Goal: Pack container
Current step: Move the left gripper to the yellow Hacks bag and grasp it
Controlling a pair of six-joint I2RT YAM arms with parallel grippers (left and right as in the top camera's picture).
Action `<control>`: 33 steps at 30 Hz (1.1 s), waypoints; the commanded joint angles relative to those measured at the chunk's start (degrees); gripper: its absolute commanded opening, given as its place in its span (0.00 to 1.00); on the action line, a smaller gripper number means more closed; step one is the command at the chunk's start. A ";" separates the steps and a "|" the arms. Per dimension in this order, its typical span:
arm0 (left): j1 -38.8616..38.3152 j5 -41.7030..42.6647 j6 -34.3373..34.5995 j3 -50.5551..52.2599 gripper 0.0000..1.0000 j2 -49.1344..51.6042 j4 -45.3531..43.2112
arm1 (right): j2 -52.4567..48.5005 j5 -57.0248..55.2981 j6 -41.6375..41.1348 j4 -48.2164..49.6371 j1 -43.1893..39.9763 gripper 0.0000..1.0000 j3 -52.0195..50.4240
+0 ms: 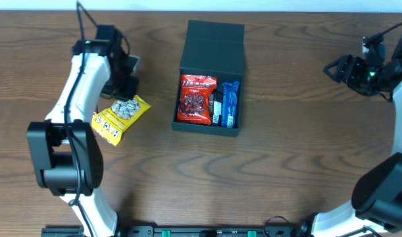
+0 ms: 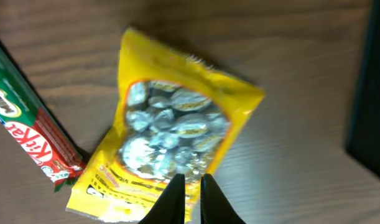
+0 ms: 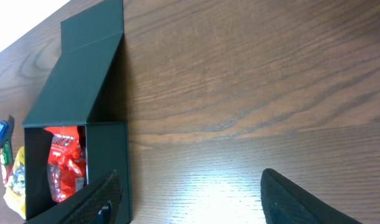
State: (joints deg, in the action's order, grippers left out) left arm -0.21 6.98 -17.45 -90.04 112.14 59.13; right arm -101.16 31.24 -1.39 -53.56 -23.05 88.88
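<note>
Left gripper (image 2: 190,186), fingers nearly together on nothing, hovers low. Box (image 1: 212,45) sits mid-table to its right, lid open, nearer this arm; yellow packet (image 2: 174,124) lies diagonal just beneath the fingers. Right gripper (image 3: 190,205) spread wide, empty.

Yellow plastic snack packet (image 2: 177,124) under the left fingers (image 2: 171,202), red-green wrapped bar (image 2: 29,135) just left, bare wooden table (image 3: 196,186) between the spread right fingers (image 3: 295,199), open dark cardboard box (image 3: 84,74) to their left

Worktop (image 1: 286,164) dark grained wood, slight sheen; container (image 1: 212,41) matt, probably cardboard; yellow packet (image 2: 177,118) glossy plastic film, view blurred.
</note>
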 commanded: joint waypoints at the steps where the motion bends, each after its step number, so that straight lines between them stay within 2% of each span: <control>1: 2.45 2.19 -1.20 3.23 0.53 0.68 -1.70 | 0.35 0.22 1.03 -0.02 -0.20 0.73 0.35; 2: 2.84 2.36 -0.94 4.00 0.76 0.68 -2.16 | 0.35 0.22 1.05 -0.04 -0.17 0.73 0.35; 4: 3.19 2.67 -1.01 5.46 0.98 0.68 -2.82 | 0.35 0.24 1.03 -0.09 -0.11 0.73 0.35; 12: 3.17 1.73 -3.37 12.09 0.95 0.68 -8.55 | 0.35 0.24 1.03 -0.31 -0.11 0.73 0.35; 24: 3.02 1.36 -4.46 16.09 0.95 0.74 -14.62 | 0.35 0.24 1.01 -0.22 -0.11 0.74 0.35; 30: 1.64 -3.26 -4.42 17.35 0.96 1.01 -16.87 | 0.35 0.24 1.01 0.00 -0.11 0.74 0.35; 33: 0.76 -5.11 -4.39 17.49 1.00 1.01 -17.73 | 0.35 0.26 1.01 0.20 -0.11 0.74 0.35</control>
State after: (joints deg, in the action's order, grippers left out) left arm 1.28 4.47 -21.30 -73.52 112.03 41.74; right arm -101.16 31.22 -1.39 -53.54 -23.05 88.88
